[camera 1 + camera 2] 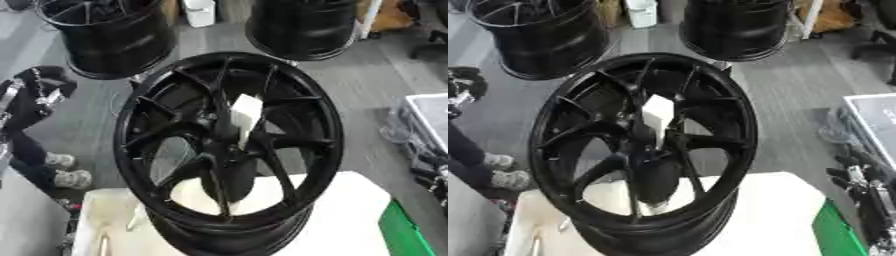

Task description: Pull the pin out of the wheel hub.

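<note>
Standing on white table (359, 210): black wheel hub (229, 145), no readable writing; both robot hands visible.

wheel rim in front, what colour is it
Black all over, rim and spokes alike; the left eye view shows it best.

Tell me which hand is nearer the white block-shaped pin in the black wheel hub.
Left, marginally: left hand sits far left, level with the white pin; right hand far right, lower.

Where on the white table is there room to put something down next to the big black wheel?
The white table is bare right of the wheel hub, up to the green edge. A narrower strip at its left has small pin-like objects on it. The middle is crowded by the wheel.
</note>
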Tool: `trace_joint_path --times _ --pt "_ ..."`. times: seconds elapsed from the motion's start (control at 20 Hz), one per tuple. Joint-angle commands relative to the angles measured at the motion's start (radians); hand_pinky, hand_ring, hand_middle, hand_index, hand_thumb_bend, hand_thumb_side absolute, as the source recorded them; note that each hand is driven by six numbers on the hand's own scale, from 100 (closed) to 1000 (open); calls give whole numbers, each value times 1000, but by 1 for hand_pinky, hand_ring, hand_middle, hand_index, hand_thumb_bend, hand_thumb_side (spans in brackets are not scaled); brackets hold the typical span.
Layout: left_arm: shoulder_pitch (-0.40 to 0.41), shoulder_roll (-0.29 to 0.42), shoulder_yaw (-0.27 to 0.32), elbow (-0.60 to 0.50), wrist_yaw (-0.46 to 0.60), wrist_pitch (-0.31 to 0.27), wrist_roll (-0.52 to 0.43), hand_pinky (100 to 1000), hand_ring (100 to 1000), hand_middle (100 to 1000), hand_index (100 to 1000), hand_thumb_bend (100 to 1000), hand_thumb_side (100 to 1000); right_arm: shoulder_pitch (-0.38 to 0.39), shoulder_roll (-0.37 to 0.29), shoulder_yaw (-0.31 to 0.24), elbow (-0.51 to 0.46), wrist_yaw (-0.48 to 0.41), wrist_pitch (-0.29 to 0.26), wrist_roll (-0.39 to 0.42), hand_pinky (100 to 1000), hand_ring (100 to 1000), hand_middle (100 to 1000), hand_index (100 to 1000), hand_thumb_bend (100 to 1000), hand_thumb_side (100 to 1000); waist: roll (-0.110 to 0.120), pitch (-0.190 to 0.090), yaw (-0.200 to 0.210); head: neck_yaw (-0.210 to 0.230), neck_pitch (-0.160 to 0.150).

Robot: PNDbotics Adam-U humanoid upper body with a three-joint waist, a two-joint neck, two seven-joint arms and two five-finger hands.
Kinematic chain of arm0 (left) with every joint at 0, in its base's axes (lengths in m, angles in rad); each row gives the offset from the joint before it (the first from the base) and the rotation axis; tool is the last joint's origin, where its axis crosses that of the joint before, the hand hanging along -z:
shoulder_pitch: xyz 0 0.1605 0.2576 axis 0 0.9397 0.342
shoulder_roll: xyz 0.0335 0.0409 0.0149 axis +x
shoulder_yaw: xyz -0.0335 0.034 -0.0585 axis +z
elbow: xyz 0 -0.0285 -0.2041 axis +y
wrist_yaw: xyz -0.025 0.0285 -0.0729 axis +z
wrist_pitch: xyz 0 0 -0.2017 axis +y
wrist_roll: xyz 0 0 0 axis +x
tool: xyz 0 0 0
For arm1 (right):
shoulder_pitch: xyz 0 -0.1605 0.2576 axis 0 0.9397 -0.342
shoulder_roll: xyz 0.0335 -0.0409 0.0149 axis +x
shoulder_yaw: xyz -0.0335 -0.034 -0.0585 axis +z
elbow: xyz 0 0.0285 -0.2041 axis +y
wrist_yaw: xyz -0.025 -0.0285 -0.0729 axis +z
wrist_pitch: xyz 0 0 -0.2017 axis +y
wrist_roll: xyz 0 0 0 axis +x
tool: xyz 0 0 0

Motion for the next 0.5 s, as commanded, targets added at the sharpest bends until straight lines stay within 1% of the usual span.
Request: trace_joint_path --times 0.05,0.1,0.2,0.35,0.5 --pt "22 -120 38 -88 41 55 43 670 594 638 769 563 616 -12 -2 -5 -16 -7 -3 0 871 812 877 1000 100 818 -5 -3 4 0 -2" --pt "32 -153 44 -93 44 70 54 669 590 632 765 563 620 -12 0 -5 -16 -8 -3 0 871 812 877 1000 100 818 -7 -2 4 2 -2" --pt "46 -185 45 -91 45 93 70 667 585 624 759 560 622 -13 -1 -5 -16 -9 -3 -1 871 812 877 1000 100 817 -8 0 4 3 -2" --pt "55 -203 41 -79 45 110 83 666 580 617 754 559 627 -13 -1 -3 -17 -10 -5 0 870 811 877 1000 100 815 -8 2 5 11 -2" --pt "55 -209 34 -70 43 116 88 665 577 614 751 556 628 -16 -1 -3 -18 -11 -6 -2 870 811 877 1000 100 816 -11 9 0 7 -2"
